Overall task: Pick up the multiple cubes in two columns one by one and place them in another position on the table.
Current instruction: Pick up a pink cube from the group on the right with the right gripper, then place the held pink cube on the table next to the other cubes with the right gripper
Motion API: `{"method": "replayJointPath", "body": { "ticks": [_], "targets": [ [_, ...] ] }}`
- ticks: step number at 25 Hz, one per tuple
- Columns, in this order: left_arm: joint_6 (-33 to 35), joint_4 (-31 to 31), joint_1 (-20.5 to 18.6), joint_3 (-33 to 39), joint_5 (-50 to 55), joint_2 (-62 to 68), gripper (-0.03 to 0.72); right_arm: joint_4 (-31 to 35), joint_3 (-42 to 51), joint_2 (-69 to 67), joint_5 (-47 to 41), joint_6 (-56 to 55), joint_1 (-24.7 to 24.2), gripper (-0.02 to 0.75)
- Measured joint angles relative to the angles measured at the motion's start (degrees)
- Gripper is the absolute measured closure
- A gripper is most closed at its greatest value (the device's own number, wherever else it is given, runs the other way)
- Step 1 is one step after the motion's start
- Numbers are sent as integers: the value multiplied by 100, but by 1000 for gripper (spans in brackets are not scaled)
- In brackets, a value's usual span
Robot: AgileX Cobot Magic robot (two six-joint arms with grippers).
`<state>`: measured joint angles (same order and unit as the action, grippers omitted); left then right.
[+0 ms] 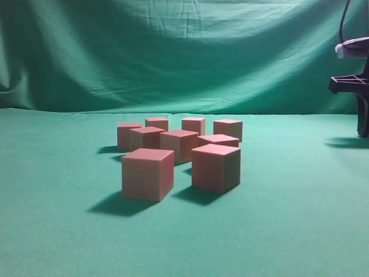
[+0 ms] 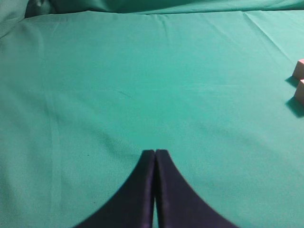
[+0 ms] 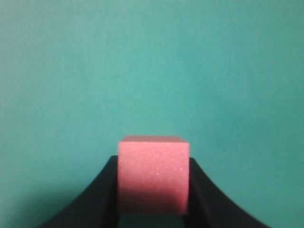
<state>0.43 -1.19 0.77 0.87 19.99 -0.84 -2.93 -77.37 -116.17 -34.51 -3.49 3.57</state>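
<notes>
Several pink foam cubes stand in a loose cluster on the green cloth in the exterior view, the nearest two at the front left (image 1: 147, 173) and front right (image 1: 216, 167), others behind them (image 1: 179, 144). My right gripper (image 3: 153, 161) is shut on one pink cube (image 3: 153, 178), held between both fingers above bare green cloth. This held cube does not show in the exterior view. My left gripper (image 2: 155, 153) is shut and empty, low over bare cloth. Two cubes (image 2: 299, 69) (image 2: 299, 91) show at the right edge of the left wrist view, well apart from it.
Part of the right arm (image 1: 353, 83) hangs at the right edge of the exterior view, casting a shadow on the cloth. A green cloth (image 1: 57, 219) covers the table and rises as a backdrop behind the cubes.
</notes>
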Motion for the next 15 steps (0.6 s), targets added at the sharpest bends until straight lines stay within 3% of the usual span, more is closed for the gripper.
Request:
{"method": "replayJointPath", "body": {
  "ticks": [8, 15],
  "targets": [
    [0, 0, 0, 0, 0, 0, 688, 0, 12, 1151, -403, 13, 47, 472],
    [0, 0, 0, 0, 0, 0, 688, 13, 12, 2637, -1520, -39, 612, 472]
  ]
}}
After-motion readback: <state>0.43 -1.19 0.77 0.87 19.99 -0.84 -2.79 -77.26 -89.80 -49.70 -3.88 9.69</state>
